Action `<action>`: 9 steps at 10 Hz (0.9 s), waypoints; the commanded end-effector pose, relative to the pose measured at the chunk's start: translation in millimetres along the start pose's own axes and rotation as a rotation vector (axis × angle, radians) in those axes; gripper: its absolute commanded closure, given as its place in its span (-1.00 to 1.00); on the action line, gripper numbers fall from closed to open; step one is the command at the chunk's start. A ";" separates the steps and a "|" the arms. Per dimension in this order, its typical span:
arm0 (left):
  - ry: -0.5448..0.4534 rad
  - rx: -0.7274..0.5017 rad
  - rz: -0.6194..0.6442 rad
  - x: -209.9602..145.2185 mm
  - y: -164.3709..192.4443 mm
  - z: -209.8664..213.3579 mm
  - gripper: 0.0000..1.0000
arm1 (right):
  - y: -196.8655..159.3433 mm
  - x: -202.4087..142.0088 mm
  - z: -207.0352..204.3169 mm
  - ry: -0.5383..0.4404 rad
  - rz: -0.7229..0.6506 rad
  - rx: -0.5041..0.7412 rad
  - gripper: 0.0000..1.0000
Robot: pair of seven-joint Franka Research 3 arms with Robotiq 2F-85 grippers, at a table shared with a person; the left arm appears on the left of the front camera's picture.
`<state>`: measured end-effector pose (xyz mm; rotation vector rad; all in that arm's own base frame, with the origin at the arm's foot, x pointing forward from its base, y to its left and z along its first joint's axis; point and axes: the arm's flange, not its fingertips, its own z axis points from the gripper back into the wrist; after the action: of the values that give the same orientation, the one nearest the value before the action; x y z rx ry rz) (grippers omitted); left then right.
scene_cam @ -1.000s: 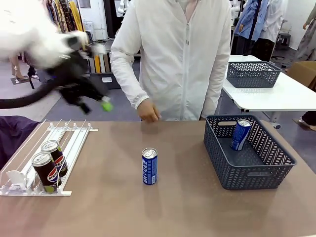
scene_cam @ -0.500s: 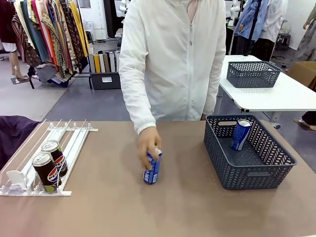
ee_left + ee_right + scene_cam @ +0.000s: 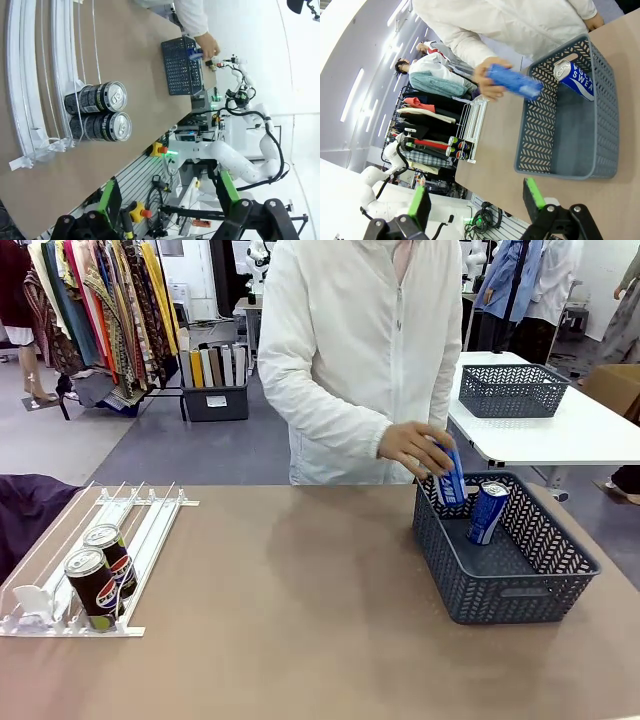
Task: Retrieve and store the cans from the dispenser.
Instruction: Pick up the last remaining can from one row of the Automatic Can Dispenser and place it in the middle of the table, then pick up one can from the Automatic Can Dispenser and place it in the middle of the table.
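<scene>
The brown table (image 3: 300,640) holds everything. At its far side a person's hand (image 3: 410,447) grips a blue can (image 3: 450,483), tilted over the far left corner of the dark mesh basket (image 3: 520,598), likely to drop it in. The basket sits on the right for storing cans. One blue SWEAT can (image 3: 488,512) leans inside it. On the left, the white dispenser (image 3: 150,520) keeps two black Pepsi cans (image 3: 95,590) lined up at its near end, easy to grab. The left gripper (image 3: 169,200) points toward them, fingers spread, holding nothing. The right gripper (image 3: 476,202) faces the basket, fingers apart and empty too.
</scene>
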<state>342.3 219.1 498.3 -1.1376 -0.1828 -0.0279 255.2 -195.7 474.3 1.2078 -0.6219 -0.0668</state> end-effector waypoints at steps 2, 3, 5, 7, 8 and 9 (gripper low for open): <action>0.003 0.024 0.001 -3.3 -11.0 1.2 -1.00 | 1.4 3.3 -1.2 -0.021 0.019 0.021 -1.00; 0.003 0.024 0.001 -3.3 -11.0 1.2 -1.00 | 1.4 3.3 -1.2 -0.021 0.019 0.021 -1.00; 0.003 0.024 0.001 -3.3 -11.0 1.2 -1.00 | 1.4 3.3 -1.2 -0.021 0.019 0.021 -1.00; 0.003 0.024 0.001 -3.3 -11.0 1.2 -1.00 | 1.4 3.3 -1.2 -0.021 0.019 0.021 -1.00; 0.003 0.024 0.001 -3.3 -11.0 1.2 -1.00 | 1.4 3.3 -1.2 -0.021 0.019 0.021 -1.00; 0.003 0.024 0.001 -3.3 -11.0 1.2 -1.00 | 1.4 3.3 -1.2 -0.021 0.019 0.021 -1.00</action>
<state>340.1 216.6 507.7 -1.1219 -0.1934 -0.0353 255.2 -195.7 474.3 1.2078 -0.6219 -0.0668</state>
